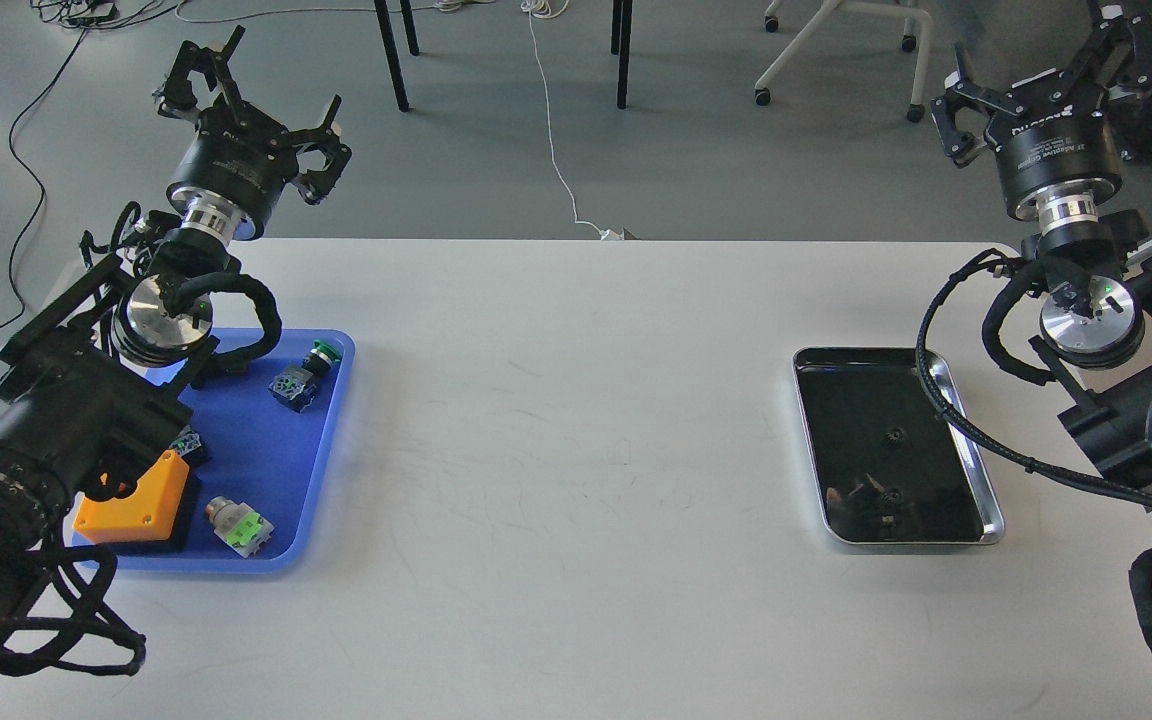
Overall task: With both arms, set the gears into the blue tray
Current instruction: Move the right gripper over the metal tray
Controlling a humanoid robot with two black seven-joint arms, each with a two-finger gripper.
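Observation:
Two tiny black gears lie on the dark bottom of the silver tray (976, 470) at the right, one gear (894, 435) near its middle and the other gear (891, 494) closer to me. The blue tray (256, 450) sits at the table's left, partly hidden by my left arm. My left gripper (256, 90) is raised beyond the table's far left edge, open and holding nothing. My right gripper (1036, 70) is raised at the far right, above and behind the silver tray, also open and holding nothing.
The blue tray holds a green-capped push-button switch (321, 352), a blue-bodied part (292, 384), a switch with a green body (239, 527) and an orange block (133, 500). Chair and table legs stand on the floor beyond the white table (576, 450).

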